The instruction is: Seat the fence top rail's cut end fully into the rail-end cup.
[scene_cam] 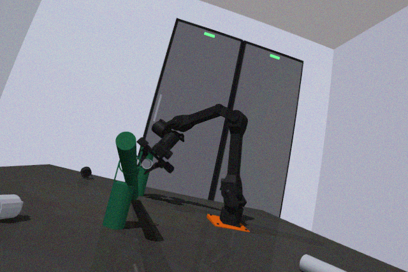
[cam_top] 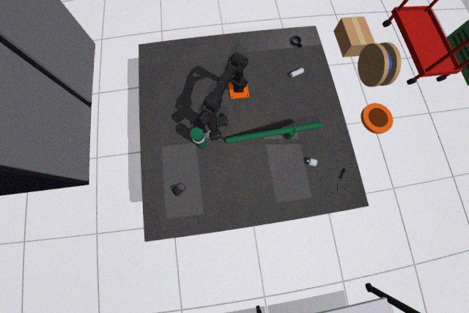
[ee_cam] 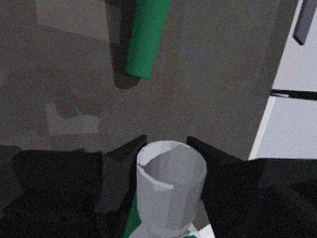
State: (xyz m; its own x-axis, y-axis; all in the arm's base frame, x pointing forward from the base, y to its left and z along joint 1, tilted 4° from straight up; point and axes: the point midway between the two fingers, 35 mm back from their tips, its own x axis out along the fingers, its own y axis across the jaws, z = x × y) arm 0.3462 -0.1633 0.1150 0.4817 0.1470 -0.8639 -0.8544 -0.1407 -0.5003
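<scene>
The dark table carries everything described. The black arm is bent over from its orange base toward the big post. The green rail lies away from the post, its cut end seen well apart from the cup. The gripper is closed about halfway on the grey rail-end cup, which sits just beside the post, between the two black fingers.
</scene>
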